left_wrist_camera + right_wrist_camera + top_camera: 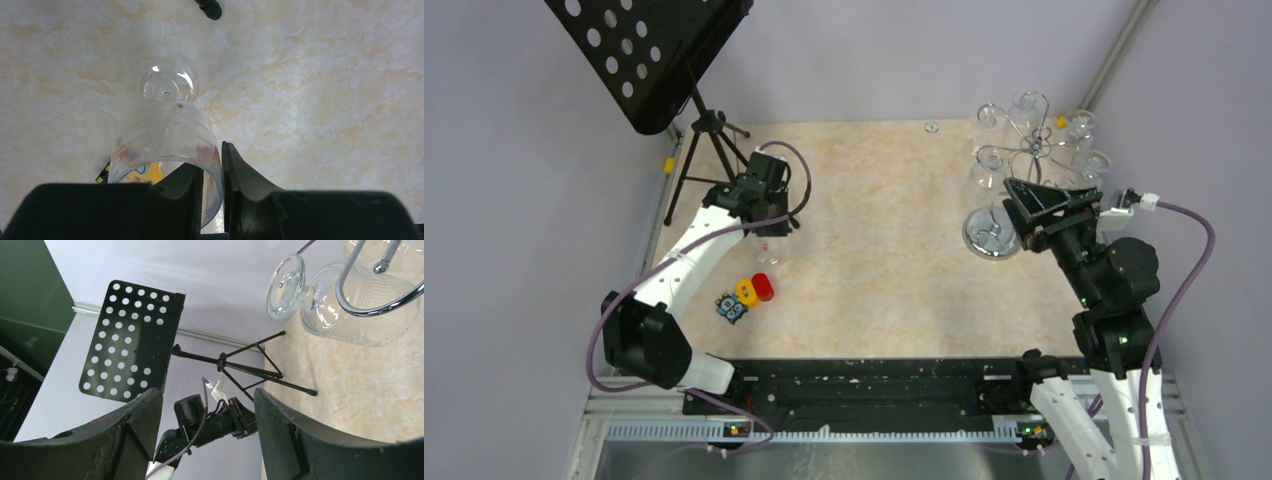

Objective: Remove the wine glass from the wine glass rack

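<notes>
A clear wine glass stands foot-down over the table at the left. My left gripper is shut on its rim, one finger inside the bowl and one outside. In the top view the left gripper is above that glass. The chrome wine glass rack stands at the back right on its round mirrored base, with several glasses hanging from its loops. My right gripper is open and empty beside the rack's stem. In the right wrist view the right gripper has a hanging glass in a chrome loop at the upper right.
A black tripod music stand stands at the back left, its legs close behind my left arm. Small red, yellow and blue toys lie just in front of the left gripper. A small metal ring lies at the table's far edge.
</notes>
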`<act>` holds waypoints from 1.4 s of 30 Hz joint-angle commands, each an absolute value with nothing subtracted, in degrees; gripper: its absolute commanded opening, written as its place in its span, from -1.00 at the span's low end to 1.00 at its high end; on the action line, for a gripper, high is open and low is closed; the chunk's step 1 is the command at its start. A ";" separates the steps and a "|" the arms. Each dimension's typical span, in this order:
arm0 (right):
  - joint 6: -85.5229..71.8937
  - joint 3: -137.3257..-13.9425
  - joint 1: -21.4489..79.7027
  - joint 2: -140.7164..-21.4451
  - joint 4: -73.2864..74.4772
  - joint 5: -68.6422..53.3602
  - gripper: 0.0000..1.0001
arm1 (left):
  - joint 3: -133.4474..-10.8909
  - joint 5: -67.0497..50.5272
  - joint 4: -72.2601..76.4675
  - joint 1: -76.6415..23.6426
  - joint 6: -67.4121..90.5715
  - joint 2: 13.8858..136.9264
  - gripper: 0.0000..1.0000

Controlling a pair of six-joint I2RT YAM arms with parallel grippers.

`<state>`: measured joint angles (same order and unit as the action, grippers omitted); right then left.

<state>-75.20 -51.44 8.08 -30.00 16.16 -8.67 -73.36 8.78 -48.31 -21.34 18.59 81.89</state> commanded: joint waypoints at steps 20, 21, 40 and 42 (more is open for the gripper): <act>-77.15 -49.90 7.77 -30.45 13.54 -11.32 0.35 | -83.57 6.59 -51.93 -19.99 18.02 89.39 -0.39; -77.10 -50.04 7.74 -30.83 13.57 -11.57 0.35 | -83.65 6.90 -51.83 -19.96 17.94 89.12 -0.33; -69.32 -57.40 7.76 -37.03 19.33 -8.92 0.33 | -86.58 6.37 -49.95 -19.94 15.83 75.11 0.88; -68.30 -58.74 7.78 -37.83 20.91 -7.30 0.31 | -86.53 5.40 -49.49 -19.88 15.52 73.89 0.88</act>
<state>-71.66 -54.35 8.05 -36.58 19.35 -10.35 -84.60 7.70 -51.83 -20.23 16.84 77.01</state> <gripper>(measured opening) 0.666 0.939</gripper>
